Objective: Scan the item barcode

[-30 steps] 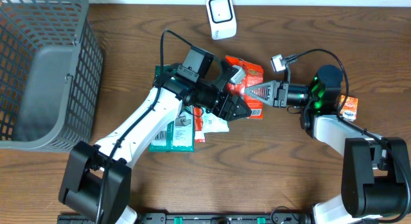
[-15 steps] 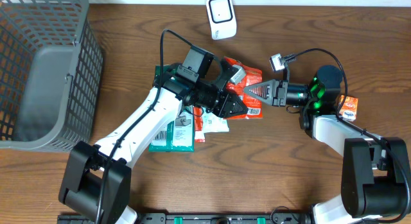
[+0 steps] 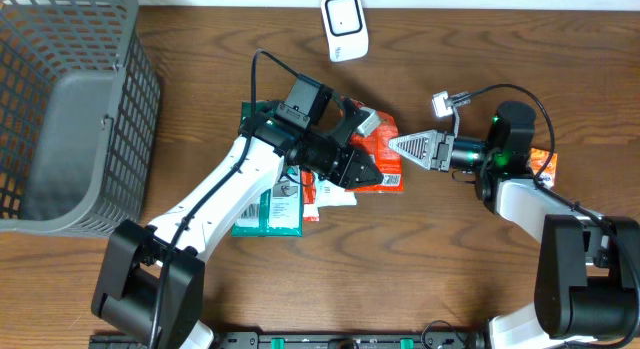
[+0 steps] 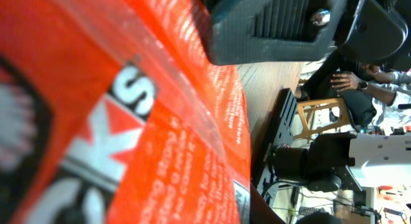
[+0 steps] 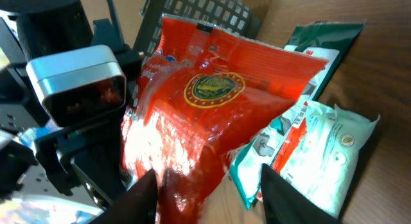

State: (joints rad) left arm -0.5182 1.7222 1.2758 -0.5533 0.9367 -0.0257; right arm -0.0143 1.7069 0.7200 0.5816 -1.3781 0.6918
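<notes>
Packet [image 3: 388, 157] in left gripper [image 3: 368, 175], face toward right gripper [image 3: 395, 146].

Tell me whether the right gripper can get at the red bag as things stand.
Probably yes. The right gripper is open and points at the red bag's near edge with nothing between them. The left gripper grips its other side.

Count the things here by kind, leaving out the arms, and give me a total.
basket: 1
scanner: 1
packets: 5 that I can make out: two red packets, green packet, white packet, orange packet
total: 7
</notes>
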